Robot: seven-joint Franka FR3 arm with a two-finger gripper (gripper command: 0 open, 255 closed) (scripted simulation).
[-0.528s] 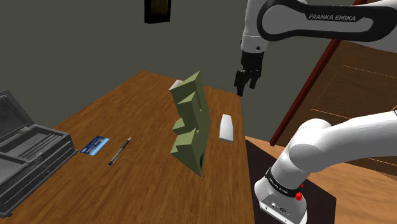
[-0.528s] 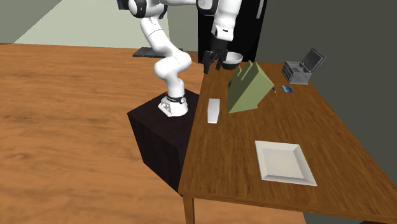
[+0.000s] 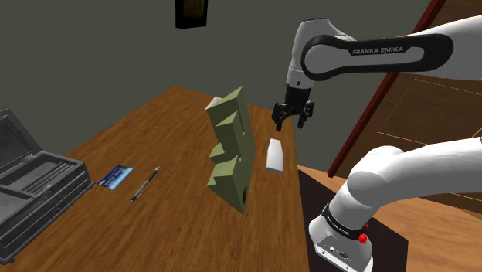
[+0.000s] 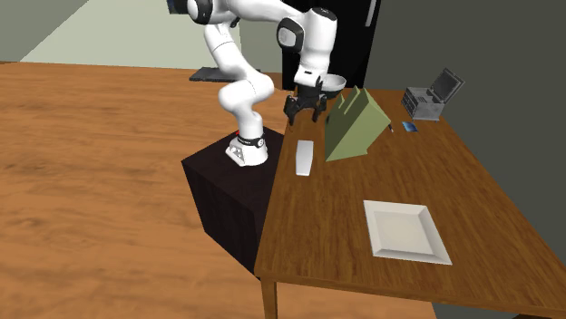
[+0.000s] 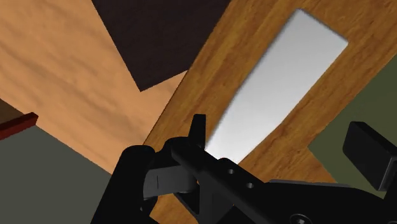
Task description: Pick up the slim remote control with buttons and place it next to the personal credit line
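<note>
The remote [image 3: 274, 154] is a slim, plain pale-grey slab lying flat near the table edge closest to the stand; it is also in the second exterior view [image 4: 304, 156]. No buttons are drawn on it. My black gripper [image 3: 292, 116] hangs open a short way above its far end, holding nothing [image 4: 305, 109]. In the wrist view the remote [image 5: 273, 83] stretches away ahead of the gripper [image 5: 283, 143], whose fingers stand wide apart. The small blue card [image 3: 116, 176] lies on the far side of the table beside a dark pen [image 3: 144, 184].
A tall olive stepped block [image 3: 230, 147] stands on the wooden table [image 3: 154, 131] between the remote and the card. An open dark case [image 3: 31, 181] sits past the card. A white square plate [image 4: 405, 231] and a bowl [image 4: 331, 84] are also on the table.
The arm has dropped and the gripper has come down closer to the remote, turning at the wrist. Nothing on the table has moved.
</note>
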